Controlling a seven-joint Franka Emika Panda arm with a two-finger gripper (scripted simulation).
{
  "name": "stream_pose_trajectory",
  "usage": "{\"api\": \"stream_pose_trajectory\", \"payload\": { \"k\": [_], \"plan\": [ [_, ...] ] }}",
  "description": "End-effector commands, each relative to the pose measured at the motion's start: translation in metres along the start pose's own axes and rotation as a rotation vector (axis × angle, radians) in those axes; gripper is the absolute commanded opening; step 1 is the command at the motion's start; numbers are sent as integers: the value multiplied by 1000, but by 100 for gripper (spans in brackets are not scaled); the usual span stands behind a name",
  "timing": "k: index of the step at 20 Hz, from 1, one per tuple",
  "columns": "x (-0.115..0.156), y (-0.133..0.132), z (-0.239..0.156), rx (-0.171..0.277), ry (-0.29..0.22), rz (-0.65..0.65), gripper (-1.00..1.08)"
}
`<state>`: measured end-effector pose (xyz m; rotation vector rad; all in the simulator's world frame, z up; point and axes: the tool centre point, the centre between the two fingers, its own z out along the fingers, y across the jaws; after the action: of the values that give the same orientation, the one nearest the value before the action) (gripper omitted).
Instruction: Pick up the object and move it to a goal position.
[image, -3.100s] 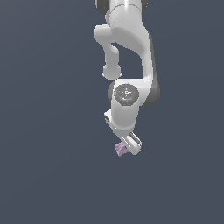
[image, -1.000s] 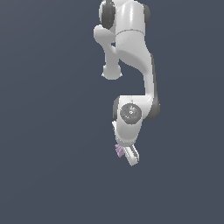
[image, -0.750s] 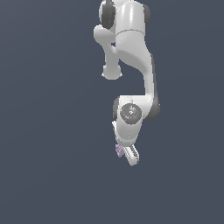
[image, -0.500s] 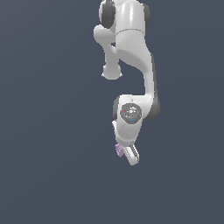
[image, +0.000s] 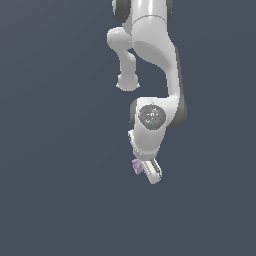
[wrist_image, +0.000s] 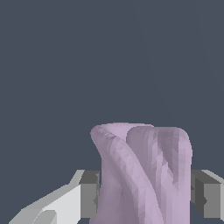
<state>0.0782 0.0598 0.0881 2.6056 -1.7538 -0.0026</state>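
Support surface: a uniform dark slate-blue ground (image: 55, 150) fills the exterior view and the wrist view (wrist_image: 52, 65). It is matte and unmarked, with no visible edge, seam or horizon. No item is seen resting directly on it.

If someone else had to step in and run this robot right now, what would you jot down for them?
Gripper: shut on the lilac piece, one finger pad against each side of it.
Lilac piece: sits between the fingers at the arm's tip; in the exterior view only a bit of it peeks out beside the gripper.
Done: the piece is grasped.
Left: carry it to the goal spot. No goal marker shows in either view, and I cannot tell whether it is lifted yet.
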Motion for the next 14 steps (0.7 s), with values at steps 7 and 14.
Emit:
{"api": "stream_pose_trajectory", "payload": {
  "k": [7, 14],
  "plan": [
    [-6, 9, -88, 2, -1, 1, -100],
    [-11, 18, -171, 1, 0, 2, -100]
  ]
}}
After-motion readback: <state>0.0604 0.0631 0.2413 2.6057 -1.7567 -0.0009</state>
